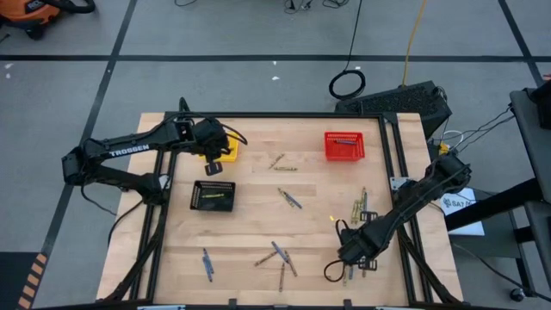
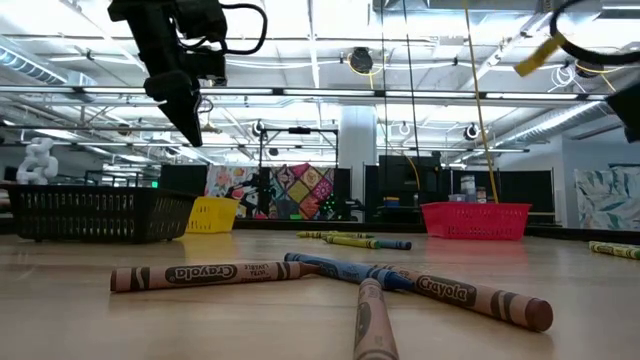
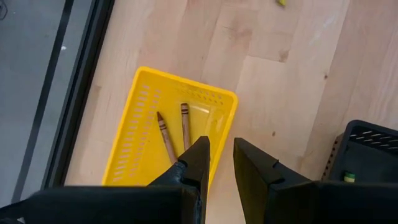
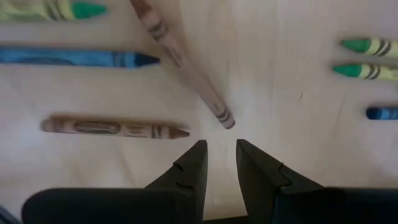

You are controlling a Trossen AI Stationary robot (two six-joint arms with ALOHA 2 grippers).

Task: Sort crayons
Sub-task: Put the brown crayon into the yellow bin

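Crayons lie scattered on the wooden table [image 1: 310,215]. My right gripper [image 4: 221,146] hovers open and pointing down over the near right part [image 1: 346,254]. Just beyond its fingertips lie a slanting brown crayon [image 4: 180,59] and a level brown crayon [image 4: 115,129], with a blue crayon [image 4: 74,58] past them. My left gripper [image 3: 222,144] hangs open over the yellow basket [image 3: 143,137] at the far left [image 1: 225,155]. Two brown crayons [image 3: 174,134] lie on that basket's floor. Neither gripper has anything between its fingers.
A black basket [image 1: 213,195] holding a green crayon [image 3: 349,177] stands just nearer than the yellow one, and a red basket [image 1: 344,145] stands at the far right. More crayons lie mid-table [image 1: 288,198] and near the front edge [image 2: 200,273]. A black frame rims the table.
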